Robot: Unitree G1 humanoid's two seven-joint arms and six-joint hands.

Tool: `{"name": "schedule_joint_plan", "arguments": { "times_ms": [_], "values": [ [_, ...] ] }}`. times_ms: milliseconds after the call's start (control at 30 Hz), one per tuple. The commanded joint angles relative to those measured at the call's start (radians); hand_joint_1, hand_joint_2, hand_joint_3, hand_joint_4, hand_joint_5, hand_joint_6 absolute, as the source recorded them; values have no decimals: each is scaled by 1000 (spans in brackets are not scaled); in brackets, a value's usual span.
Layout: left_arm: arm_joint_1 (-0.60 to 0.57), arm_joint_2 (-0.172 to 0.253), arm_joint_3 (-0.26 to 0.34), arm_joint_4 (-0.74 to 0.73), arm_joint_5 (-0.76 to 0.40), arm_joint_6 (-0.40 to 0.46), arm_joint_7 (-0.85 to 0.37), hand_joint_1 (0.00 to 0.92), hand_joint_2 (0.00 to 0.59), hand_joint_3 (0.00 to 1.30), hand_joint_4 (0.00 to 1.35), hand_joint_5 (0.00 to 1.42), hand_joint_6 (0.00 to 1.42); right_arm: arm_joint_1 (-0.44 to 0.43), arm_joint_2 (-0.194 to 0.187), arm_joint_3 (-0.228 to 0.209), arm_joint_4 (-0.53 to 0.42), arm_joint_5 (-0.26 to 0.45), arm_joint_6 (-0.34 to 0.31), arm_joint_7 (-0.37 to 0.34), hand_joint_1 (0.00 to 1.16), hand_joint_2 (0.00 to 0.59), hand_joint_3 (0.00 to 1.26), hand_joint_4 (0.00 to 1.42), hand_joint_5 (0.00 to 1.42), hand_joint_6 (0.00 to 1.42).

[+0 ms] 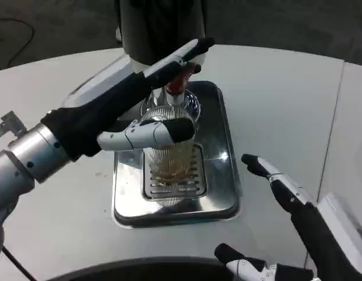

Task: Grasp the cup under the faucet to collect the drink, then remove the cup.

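Note:
A ribbed clear cup stands upright on the grate of a steel drip tray, right below the faucet with its red part. A little amber drink shows low in the cup. My left hand reaches in from the left: its thumb lies across the cup's near side close to the rim, and its long fingers run past the far side up beside the faucet, but it is open and doesn't grip the cup. My right hand hovers over the table right of the tray, fingers spread, holding nothing.
The dark dispenser body rises behind the tray. White table stretches to the right and behind. A dark curved edge runs along the bottom of the picture, close to my right hand's lower finger.

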Motion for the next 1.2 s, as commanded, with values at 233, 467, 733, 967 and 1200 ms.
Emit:
{"name": "schedule_joint_plan", "arguments": {
  "times_ms": [233, 467, 733, 967, 1200],
  "values": [
    [32, 16, 4, 12, 10, -6, -11, 0, 75, 27, 0, 109, 77, -141, 6, 44, 162, 71, 87, -197, 766, 192, 103, 85, 61, 124],
    [33, 15, 3, 21, 17, -11, -7, 0, 72, 28, 0, 105, 77, -235, 5, 49, 325, 140, 92, -305, 756, 188, 74, 65, 40, 113],
    [28, 22, -7, 32, 35, -32, -5, 0, 72, 35, 0, 103, 77, -345, 16, 99, 500, 185, 77, -416, 745, 187, 63, 63, 28, 113],
    [29, 36, -14, 37, 56, -55, -7, 0, 73, 36, 0, 103, 77, -426, 20, 128, 617, 228, 67, -482, 740, 186, 62, 55, 26, 113],
    [24, 47, -14, 55, 68, -74, -9, 0, 73, 36, 0, 103, 77, -508, 27, 154, 731, 258, 46, -543, 737, 185, 57, 53, 26, 105]
  ]
}}
